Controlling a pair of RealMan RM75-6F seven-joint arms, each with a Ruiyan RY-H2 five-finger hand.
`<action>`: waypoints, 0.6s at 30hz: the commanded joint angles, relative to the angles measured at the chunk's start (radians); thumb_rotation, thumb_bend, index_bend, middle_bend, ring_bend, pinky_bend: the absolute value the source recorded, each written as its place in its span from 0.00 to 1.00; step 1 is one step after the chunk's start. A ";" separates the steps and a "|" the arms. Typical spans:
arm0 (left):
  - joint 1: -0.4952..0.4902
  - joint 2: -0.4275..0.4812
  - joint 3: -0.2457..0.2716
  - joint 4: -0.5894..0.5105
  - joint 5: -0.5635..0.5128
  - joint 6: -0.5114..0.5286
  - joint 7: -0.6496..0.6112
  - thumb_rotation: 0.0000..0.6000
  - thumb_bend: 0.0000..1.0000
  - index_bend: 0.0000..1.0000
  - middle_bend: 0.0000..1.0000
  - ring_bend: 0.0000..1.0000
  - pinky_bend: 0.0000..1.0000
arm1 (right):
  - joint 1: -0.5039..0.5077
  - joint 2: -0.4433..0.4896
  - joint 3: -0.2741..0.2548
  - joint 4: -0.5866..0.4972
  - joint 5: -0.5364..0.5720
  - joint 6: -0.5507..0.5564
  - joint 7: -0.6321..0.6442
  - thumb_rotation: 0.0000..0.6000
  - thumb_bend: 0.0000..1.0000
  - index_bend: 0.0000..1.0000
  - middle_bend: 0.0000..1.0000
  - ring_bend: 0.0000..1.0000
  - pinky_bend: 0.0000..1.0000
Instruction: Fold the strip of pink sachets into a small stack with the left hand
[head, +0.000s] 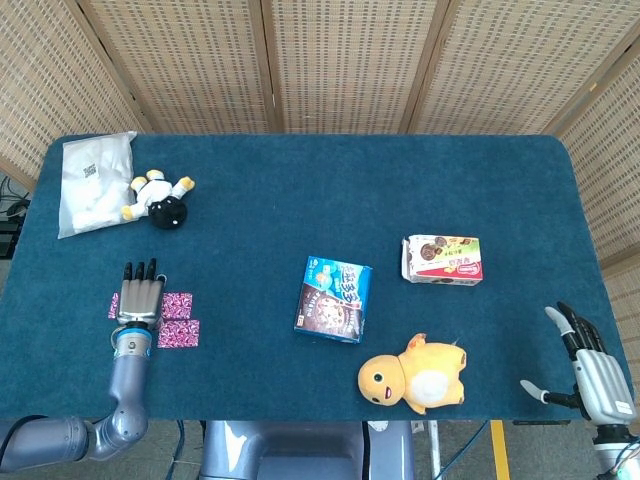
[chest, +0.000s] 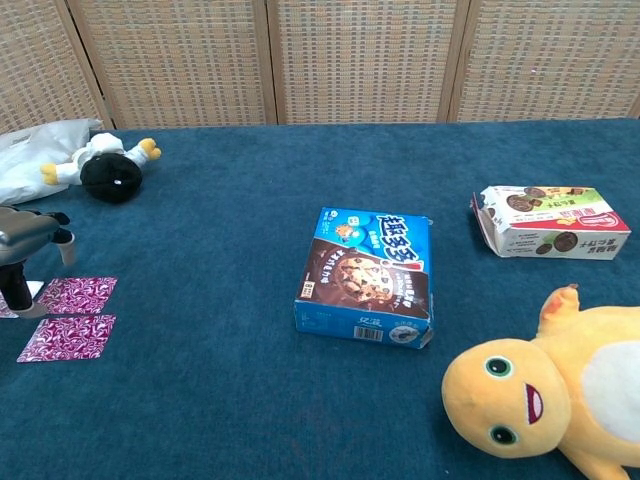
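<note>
The strip of pink sachets (head: 178, 333) lies flat on the blue table (head: 300, 190) near its front left edge. Two sachets show one behind the other in the chest view (chest: 67, 337), and a sliver shows past the hand's far side. My left hand (head: 139, 300) lies over the strip's left part with its fingers stretched out away from me. In the chest view the left hand (chest: 28, 240) shows at the frame's left edge, with one fingertip down by the sachets. My right hand (head: 592, 370) hangs off the table's front right corner, fingers spread, holding nothing.
A blue cookie box (head: 335, 299) sits mid-table, with a yellow plush toy (head: 415, 373) in front of it and a small snack box (head: 443, 259) to the right. A black-and-white plush (head: 160, 195) and a white bag (head: 92, 180) lie at the back left.
</note>
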 joint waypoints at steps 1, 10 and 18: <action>-0.001 0.000 -0.001 0.000 -0.001 0.001 -0.002 1.00 0.26 0.28 0.00 0.00 0.00 | 0.000 0.000 0.000 0.000 -0.001 0.001 0.000 1.00 0.11 0.04 0.00 0.00 0.00; -0.010 0.000 0.007 0.004 -0.012 -0.004 0.014 1.00 0.26 0.28 0.00 0.00 0.00 | 0.000 0.000 0.000 0.001 -0.001 0.002 0.002 1.00 0.11 0.04 0.00 0.00 0.00; -0.011 -0.002 0.018 0.008 -0.001 -0.004 0.012 1.00 0.26 0.28 0.00 0.00 0.00 | 0.000 0.000 0.001 0.000 -0.001 0.002 0.001 1.00 0.10 0.04 0.00 0.00 0.00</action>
